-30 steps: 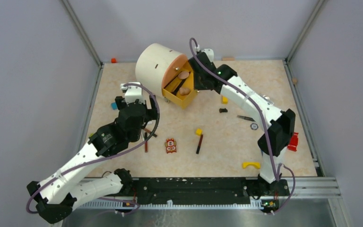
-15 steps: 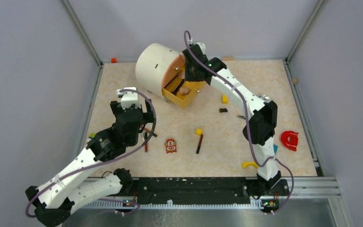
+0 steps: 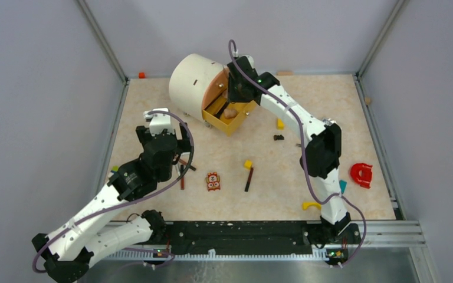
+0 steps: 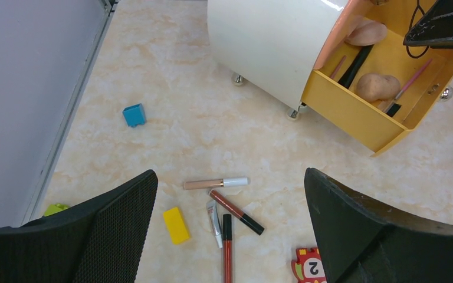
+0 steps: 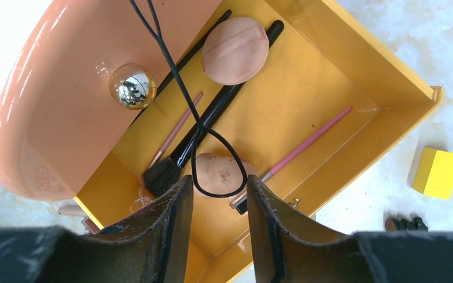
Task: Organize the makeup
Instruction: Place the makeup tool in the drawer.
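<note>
Over the yellow drawer (image 3: 234,125), the right pincer (image 3: 231,94) has shifted farther left.

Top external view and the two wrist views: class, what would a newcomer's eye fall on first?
The big white drum organizer at the far side of the table, its yellow drawer pulled open, stands out first. The right gripper hangs over that drawer with a black wire loop between its parted fingers. Loose makeup sticks lie scattered below the open left gripper.

Drawer (image 5: 354,76): smooth glossy yellow plastic. Puffs (image 5: 235,50) inside drawer: matt, spongy. Knob (image 5: 132,86) on drawer front: mirror-bright metal. Tabletop (image 5: 430,47) beside drawer: smooth, marbled.
</note>
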You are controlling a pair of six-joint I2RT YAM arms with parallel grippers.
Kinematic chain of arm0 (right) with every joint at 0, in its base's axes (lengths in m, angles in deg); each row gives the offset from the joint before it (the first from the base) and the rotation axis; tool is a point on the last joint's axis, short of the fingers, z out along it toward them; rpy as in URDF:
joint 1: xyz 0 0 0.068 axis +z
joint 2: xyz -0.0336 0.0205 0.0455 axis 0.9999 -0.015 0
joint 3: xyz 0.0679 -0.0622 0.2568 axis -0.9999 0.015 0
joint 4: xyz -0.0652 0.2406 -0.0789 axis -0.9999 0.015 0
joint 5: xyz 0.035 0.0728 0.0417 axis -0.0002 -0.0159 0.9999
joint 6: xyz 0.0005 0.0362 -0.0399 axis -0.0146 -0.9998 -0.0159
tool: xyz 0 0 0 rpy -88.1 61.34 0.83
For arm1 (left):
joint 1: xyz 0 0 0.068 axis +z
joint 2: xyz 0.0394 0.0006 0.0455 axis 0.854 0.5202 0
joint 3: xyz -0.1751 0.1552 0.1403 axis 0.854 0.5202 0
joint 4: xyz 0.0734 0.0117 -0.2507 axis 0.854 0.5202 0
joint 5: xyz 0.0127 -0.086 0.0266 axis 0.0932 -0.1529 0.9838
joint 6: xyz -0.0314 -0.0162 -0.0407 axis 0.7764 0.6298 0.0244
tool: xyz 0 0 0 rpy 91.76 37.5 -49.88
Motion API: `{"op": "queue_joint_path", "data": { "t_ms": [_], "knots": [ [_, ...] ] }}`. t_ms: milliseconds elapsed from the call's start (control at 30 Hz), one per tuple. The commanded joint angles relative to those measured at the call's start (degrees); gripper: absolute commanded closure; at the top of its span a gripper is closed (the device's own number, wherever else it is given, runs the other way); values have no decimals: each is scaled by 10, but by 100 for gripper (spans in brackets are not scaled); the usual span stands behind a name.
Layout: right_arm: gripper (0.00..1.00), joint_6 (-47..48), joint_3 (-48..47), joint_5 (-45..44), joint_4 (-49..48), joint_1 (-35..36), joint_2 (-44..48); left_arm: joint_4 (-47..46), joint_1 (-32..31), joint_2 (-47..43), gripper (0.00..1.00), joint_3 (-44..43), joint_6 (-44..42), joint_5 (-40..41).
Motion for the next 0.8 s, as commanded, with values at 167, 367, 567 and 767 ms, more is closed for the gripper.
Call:
{"op": "queue_joint_path", "data": {
  "t_ms": [167, 367, 567, 767],
  "knots": [
    [52, 3, -27, 9, -16, -4, -4, -33, 19, -3, 1, 3, -5, -18],
    [51, 7, -26, 9, -14, -4, 2, -37, 34, -2, 1, 4, -7, -33],
    [51, 18, -11, -9, -11, -4, 39, -39, 46, 6, 1, 5, -8, -46],
    [51, 20, 123, -53, -32, -4, 143, -45, 71, 22, 1, 4, -10, -88]
  ]
}}
